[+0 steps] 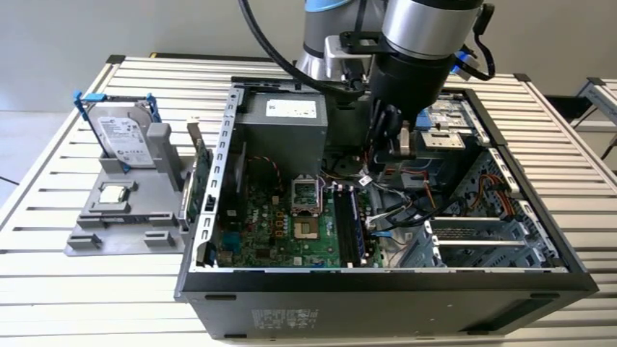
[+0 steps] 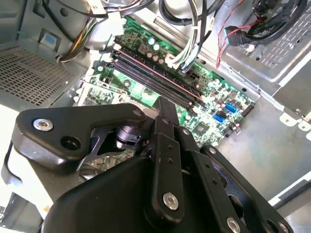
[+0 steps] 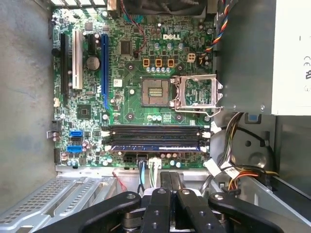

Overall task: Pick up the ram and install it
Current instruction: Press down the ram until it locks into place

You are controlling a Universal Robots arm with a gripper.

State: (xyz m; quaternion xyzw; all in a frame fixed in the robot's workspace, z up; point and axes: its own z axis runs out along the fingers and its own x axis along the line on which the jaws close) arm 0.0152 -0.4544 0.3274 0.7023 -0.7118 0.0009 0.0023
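While the claw (image 3: 169,180) hangs clenched and empty, the ram (image 3: 154,147), a slim dark-blue stick, sits slotted just below it.

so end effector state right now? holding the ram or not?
End effector: closed, nothing held in it. The ram sits in a slot on the motherboard.

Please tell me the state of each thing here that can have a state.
ram: sits in a motherboard slot.
gripper: shut, empty, above the motherboard.
processor socket: open, empty.
computer case: side open.
hard drive: upright in a holder outside the case.
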